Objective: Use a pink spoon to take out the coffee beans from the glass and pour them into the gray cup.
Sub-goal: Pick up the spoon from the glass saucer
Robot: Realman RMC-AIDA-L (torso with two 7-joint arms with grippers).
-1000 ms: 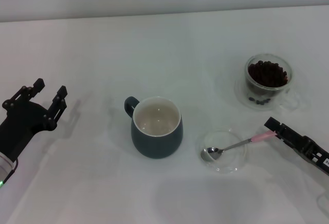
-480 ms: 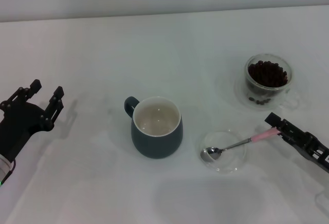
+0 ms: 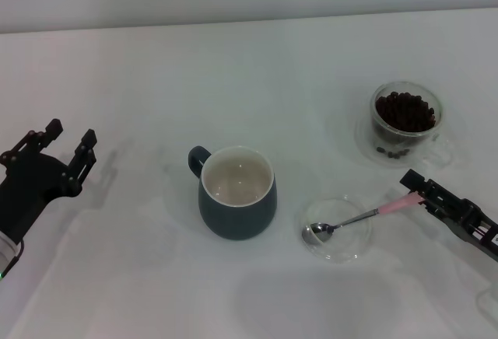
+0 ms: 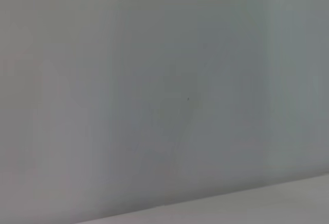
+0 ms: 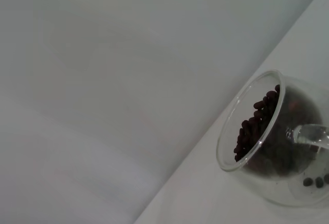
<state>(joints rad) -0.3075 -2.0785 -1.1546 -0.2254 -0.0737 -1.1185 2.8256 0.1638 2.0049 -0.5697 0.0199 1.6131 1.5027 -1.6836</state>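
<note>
The gray cup [image 3: 237, 193] stands upright in the middle of the table, its cream inside bare. The glass [image 3: 405, 124] holds the coffee beans [image 3: 404, 111] at the far right; it also shows in the right wrist view [image 5: 267, 147] with the beans [image 5: 255, 123]. The pink spoon [image 3: 366, 216] lies with its metal bowl in a clear saucer [image 3: 348, 249] and its pink handle raised toward my right gripper [image 3: 415, 189], which is shut on the handle's end. My left gripper [image 3: 64, 146] is open and empty at the far left.
The saucer sits just right of the gray cup and in front of the glass. A white wall runs along the table's back edge. The left wrist view shows only pale wall and a strip of table.
My right gripper has barely moved, and the spoon lies almost where it was. My left gripper has drifted slightly left and down.
</note>
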